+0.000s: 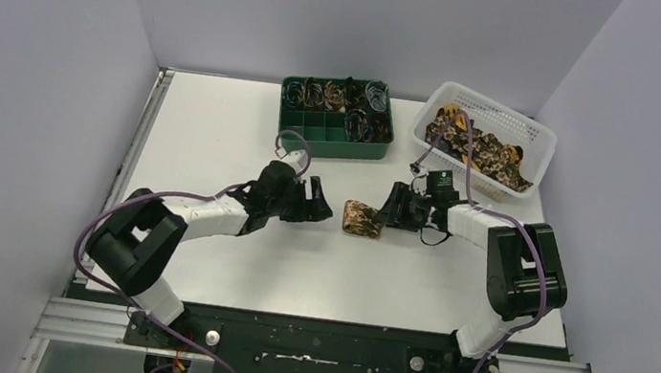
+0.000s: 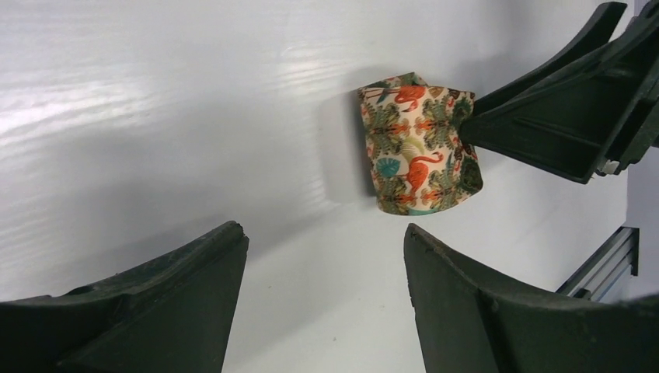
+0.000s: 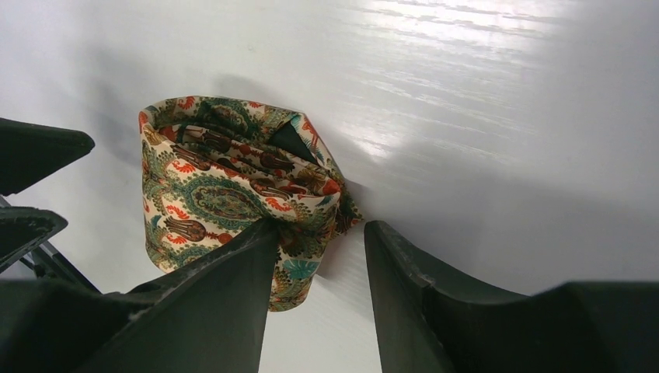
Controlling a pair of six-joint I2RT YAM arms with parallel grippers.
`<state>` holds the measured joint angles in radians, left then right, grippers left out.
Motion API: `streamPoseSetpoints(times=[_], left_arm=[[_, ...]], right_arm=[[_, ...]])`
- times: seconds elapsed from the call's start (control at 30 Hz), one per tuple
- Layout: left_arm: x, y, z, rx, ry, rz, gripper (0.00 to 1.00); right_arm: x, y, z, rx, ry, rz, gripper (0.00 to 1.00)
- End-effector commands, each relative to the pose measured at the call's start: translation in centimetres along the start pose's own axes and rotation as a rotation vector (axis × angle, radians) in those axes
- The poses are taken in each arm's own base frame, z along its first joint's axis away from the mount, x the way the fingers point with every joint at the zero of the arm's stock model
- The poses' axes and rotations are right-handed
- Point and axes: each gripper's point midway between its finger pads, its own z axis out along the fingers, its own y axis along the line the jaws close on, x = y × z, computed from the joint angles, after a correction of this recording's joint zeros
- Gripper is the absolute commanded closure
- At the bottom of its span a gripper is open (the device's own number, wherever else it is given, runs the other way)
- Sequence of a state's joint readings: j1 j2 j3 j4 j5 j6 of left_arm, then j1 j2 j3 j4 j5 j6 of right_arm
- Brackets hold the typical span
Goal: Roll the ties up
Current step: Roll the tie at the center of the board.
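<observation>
The left gripper (image 2: 322,233) hovers low over the white desk (image 1: 218,133) with its fingers spread wide and nothing between them. Well beyond it, toward the far edge, sits a green compartment tray (image 1: 336,115) holding small coils and coloured loops. Just ahead of the left gripper's fingertips, apart from them, a rolled tie (image 1: 363,218) stands on the desk as a short coil in a busy floral print. It lies between the two grippers. The right gripper (image 3: 320,227) meets the coil from the other side, its fingers partly apart. One finger (image 3: 233,280) lies against the coil's outer wrap, but from these views I cannot tell if the loose end is pinched. Beyond the right gripper and to its right, a white basket (image 1: 536,136) holds more ties (image 1: 480,153) in a heap.
</observation>
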<state>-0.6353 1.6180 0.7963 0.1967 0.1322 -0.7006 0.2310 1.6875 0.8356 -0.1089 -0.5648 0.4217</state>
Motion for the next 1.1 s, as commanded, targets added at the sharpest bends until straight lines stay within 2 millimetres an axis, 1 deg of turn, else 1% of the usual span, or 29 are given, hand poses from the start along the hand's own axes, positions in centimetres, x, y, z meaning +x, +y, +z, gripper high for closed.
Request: streamPoseSetpoints(times=[0.0,0.07,0.17,0.33,0.4,0.47,0.5,0.57,0.67,0.77,0.87,0.97,1.07], left_arm=[[-2.0,-0.2,-1.7,0.067,-0.104,-0.073,0.28],[-1.7,0.0,-2.2,0.093,-0.109,-0.093,0.28],[-1.5,0.1,-3.0,0.131,-0.111,-0.136,0.23],[-2.3,1.1,-4.6,0.141,-0.166,-0.183,0.22],[-2.4,1.9,-4.9,0.126,-0.179,-0.19,0.2],[-2.3,2.1,-4.9,0.131,-0.172,-0.193,0.2],[-2.1,2.2,-4.8,0.137,-0.167,-0.194,0.2],[-1.8,2.1,-4.5,0.159,-0.159,-0.2,0.2],[-1.5,1.7,-3.9,0.205,-0.149,-0.214,0.19],[-1.7,0.9,-3.4,0.258,-0.151,-0.231,0.19],[-1.8,0.5,-2.7,0.249,-0.142,-0.237,0.19],[-1.4,-0.3,-1.9,0.249,-0.121,-0.229,0.19],[-0.5,0.1,-0.6,0.184,-0.087,-0.208,0.19]], right_arm=[[1.5,0.0,1.7,0.029,0.041,-0.004,0.53],[2.0,0.9,2.4,0.023,0.052,-0.016,0.53],[2.5,1.9,3.4,0.017,0.057,-0.017,0.53],[2.7,2.5,4.2,0.01,0.055,-0.01,0.53],[3.0,2.6,4.5,0.005,0.066,-0.013,0.53],[3.3,2.7,4.7,0.004,0.076,-0.01,0.52],[3.6,2.7,4.7,-0.001,0.085,-0.006,0.52],[3.3,3.0,4.9,-0.02,0.068,-0.01,0.52],[3.5,2.9,5.1,-0.018,0.072,-0.008,0.52],[3.7,2.6,5.1,-0.007,0.076,-0.008,0.52],[3.7,2.4,5.2,0.001,0.078,-0.009,0.52],[3.7,2.3,5.2,0.001,0.078,-0.009,0.52],[3.8,2.3,5.2,0.003,0.079,-0.006,0.52]])
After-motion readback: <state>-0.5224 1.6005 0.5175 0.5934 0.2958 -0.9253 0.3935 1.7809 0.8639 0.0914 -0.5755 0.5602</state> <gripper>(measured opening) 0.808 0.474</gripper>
